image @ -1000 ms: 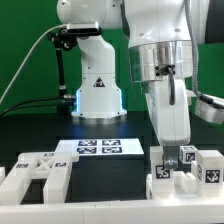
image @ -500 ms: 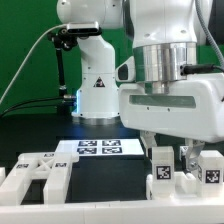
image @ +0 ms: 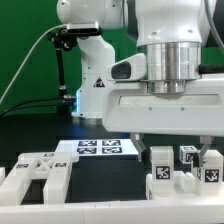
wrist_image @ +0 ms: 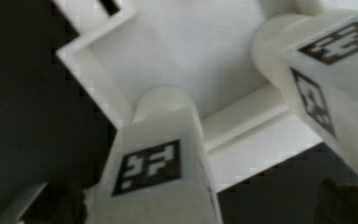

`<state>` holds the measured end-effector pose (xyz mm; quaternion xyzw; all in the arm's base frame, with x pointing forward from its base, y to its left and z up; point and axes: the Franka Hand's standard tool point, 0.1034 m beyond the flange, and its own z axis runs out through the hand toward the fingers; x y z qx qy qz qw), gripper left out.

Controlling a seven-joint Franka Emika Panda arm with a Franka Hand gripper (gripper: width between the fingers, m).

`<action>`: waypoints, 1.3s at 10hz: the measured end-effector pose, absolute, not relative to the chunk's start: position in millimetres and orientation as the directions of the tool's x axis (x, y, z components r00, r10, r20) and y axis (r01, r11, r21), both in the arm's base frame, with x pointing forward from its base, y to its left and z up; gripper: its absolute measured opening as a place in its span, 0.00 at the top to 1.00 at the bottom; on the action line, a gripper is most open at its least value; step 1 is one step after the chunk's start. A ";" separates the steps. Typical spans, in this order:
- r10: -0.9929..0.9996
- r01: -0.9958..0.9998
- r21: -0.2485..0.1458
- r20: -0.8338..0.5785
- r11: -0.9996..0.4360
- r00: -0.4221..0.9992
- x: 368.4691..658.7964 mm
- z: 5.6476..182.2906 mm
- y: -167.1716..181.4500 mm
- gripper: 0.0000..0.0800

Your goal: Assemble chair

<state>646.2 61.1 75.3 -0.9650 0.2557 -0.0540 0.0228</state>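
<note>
The chair lies in loose matte white parts. At the exterior view's right stand a pegged post (image: 160, 172) and two tagged blocks (image: 190, 156) (image: 210, 166). My gripper (image: 178, 147) hangs just above them, open, with the fingers wide apart either side of the left post and holding nothing. In the wrist view a tagged post (wrist_image: 158, 150) rises between the spread jaws. A second tagged post (wrist_image: 327, 70) stands beside it on a white slab (wrist_image: 176, 60). More chair slabs and notched blocks (image: 35, 172) lie at the exterior view's lower left.
The marker board (image: 100, 147) lies flat on the black table behind the parts. The arm's white base (image: 98, 90) and a cable stand at the back. The broad gripper body hides the table behind the right-hand parts.
The gripper's hand has turned from side-on to broadside and its jaws have spread wide, letting go of the post it was shut on. The chair parts have stayed where they were.
</note>
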 end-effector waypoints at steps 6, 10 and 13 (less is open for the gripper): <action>-0.770 -0.764 -0.097 0.058 -0.638 0.636 645.7 75.3 60.5 0.64; -0.998 -0.994 -0.110 -0.061 0.004 0.003 646.3 76.3 63.0 0.64; -0.994 -0.990 -0.114 -0.080 0.078 -0.069 645.8 75.0 63.3 0.64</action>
